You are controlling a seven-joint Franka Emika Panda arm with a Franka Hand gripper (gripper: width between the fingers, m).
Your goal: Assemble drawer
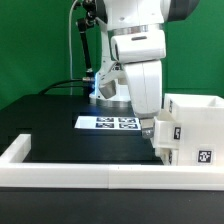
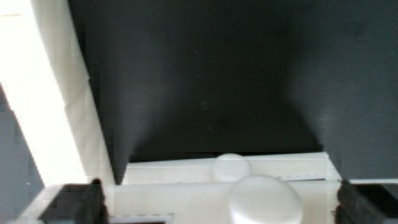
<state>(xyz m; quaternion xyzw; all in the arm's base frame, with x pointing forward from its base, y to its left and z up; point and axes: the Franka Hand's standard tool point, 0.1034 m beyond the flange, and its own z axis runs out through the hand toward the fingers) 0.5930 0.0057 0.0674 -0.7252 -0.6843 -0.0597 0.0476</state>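
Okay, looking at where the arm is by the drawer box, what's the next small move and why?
Probably a small nudge toward the exterior view's right, pressing the tray into the casing. The gripper is low at the casing's side, and the tray looks only partly seated. The fingers are open and don't grip it.

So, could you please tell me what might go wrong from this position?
The end effector sits right against the front of the tray, so a push could slide or tip the casing. The casing also stands near the border wall, where it might jam. The open fingers don't grip the tray, so a slip is possible.
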